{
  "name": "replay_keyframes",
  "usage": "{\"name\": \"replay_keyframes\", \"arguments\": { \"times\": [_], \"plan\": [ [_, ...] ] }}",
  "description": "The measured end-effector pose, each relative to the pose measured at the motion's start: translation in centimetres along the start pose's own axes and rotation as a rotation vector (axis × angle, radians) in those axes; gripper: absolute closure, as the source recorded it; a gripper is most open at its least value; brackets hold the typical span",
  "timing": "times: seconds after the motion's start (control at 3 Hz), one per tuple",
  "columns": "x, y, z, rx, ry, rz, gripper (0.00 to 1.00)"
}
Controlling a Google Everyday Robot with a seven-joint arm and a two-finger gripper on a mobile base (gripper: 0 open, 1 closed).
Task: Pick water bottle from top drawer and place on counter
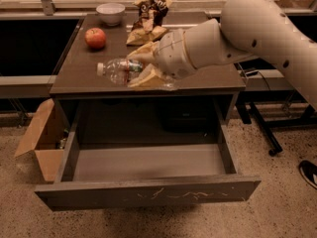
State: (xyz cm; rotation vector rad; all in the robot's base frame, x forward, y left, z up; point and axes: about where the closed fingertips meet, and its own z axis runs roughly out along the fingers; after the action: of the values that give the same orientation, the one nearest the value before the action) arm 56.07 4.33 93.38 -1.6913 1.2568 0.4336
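top drawer (148, 195) nearest, pulled fully out, scratched front panel facing the camera. Tray shows bare, so the pick part looks done, and it's left open since nothing calls for closing it. Cardboard box (42, 143) on the floor just left of the drawer, flaps open. Dark shoe (309, 172) at the right edge, well apart.

water bottle (115, 69) is out of the drawer. It lies on its side over the front-middle of the table (74, 78), white cap pointing left. Can't tell if it touches the surface or hangs just above. The sideways hold probably matches how it lay in the drawer. It's still moving, over a bare patch, so it looks like the place step, release not yet made.

gripper (141, 68) is at the label end of the bottle. Tan fingers (144, 51) are closed around the body, one above and one below, holding it.

Arm (257, 29) comes in from the upper right, the thick link sloping down-left. The wrist is about level and the hand points left across the table.

Farther back on the table: red apple (95, 37) back left, well clear of the bottle. Crumpled snack bag (151, 16) mid-back, near the wrist. White bowl (110, 13) at the far edge.
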Motion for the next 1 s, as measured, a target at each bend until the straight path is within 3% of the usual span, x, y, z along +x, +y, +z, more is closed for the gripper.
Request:
{"name": "replay_keyframes", "arguments": {
  "times": [0.33,1.0],
  "plan": [
    [3.4,-4.6,-2.1,0.050,0.018,0.079,1.00],
    [9.9,-11.2,-3.6,0.120,0.031,0.220,1.00]
  ]
}}
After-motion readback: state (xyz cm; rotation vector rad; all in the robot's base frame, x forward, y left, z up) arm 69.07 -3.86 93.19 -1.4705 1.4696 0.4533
